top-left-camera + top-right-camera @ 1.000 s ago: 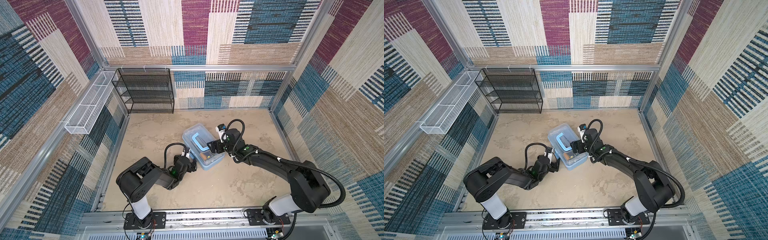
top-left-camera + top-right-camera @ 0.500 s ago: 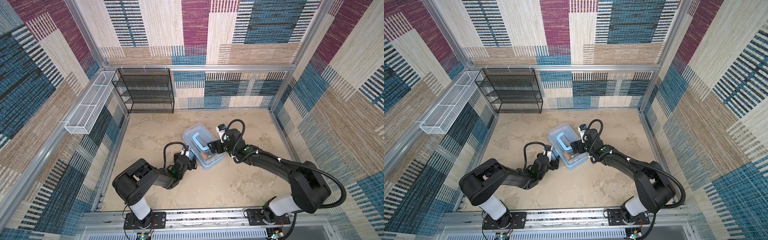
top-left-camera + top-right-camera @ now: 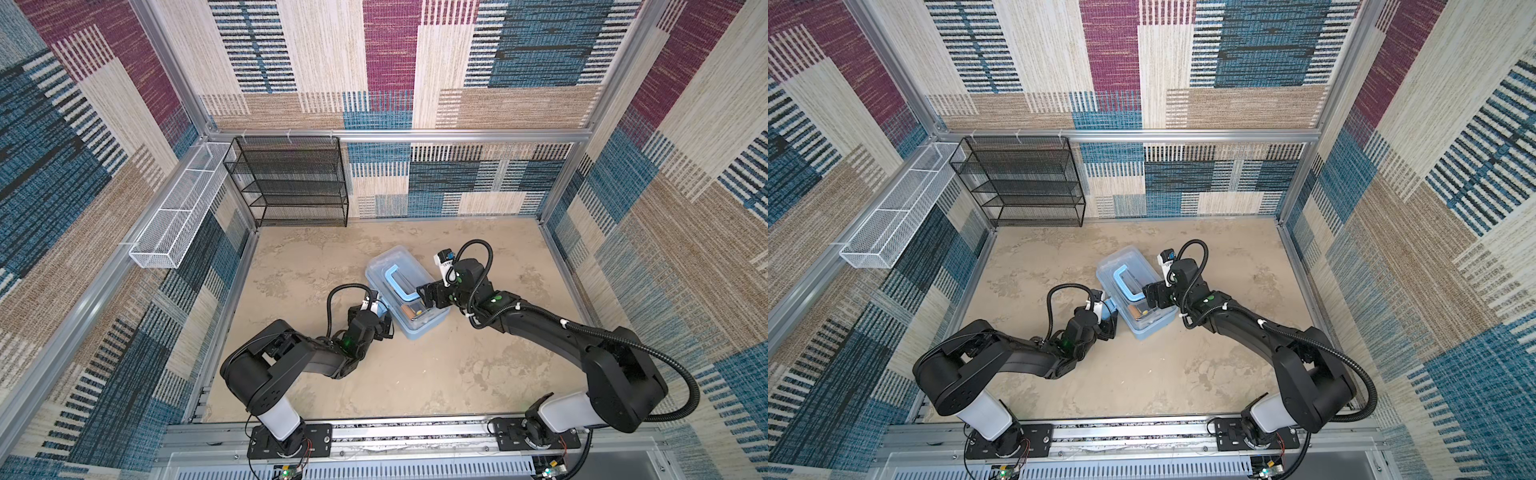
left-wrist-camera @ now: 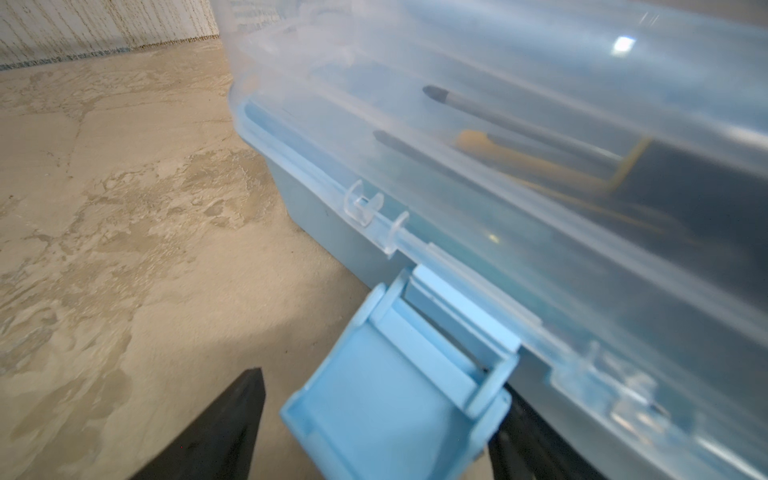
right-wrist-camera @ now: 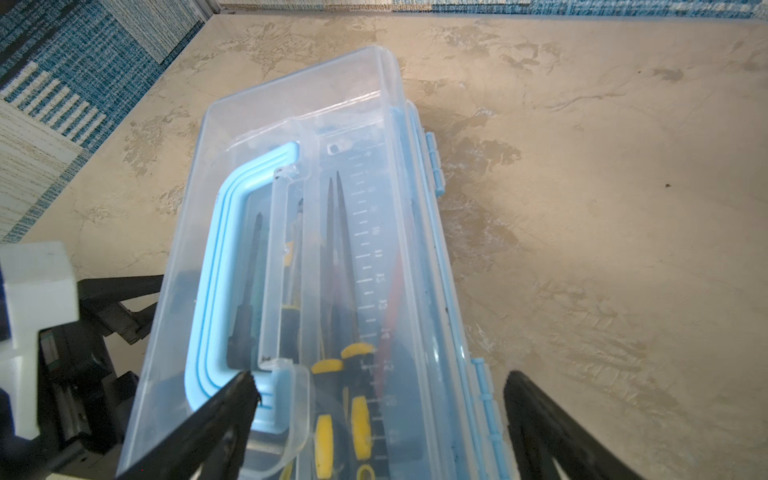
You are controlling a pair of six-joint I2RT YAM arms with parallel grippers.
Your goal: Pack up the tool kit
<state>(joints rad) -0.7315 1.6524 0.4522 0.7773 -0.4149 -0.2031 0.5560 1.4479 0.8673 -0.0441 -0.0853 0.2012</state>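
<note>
Your left gripper (image 3: 385,323) sits low on the tan table (image 3: 415,374). Its jaws are spread to either side of the blue latch (image 4: 395,399), which stands swung out from the box wall. One finger is clear of the latch; the other is partly hidden.

The tool kit (image 3: 428,326) lies mid-table and skewed, with its clear lid (image 3: 386,262) down and its blue handle (image 3: 395,282) flat. Screwdrivers (image 5: 357,419) are visible inside.

Your right gripper (image 3: 431,297) hangs at the kit's nearer end, jaws wide. One finger is over the lid by the handle end, the other outside the hinged side.

Beyond, a black rack (image 3: 291,183) and a white basket (image 3: 174,224) stand against the walls.
</note>
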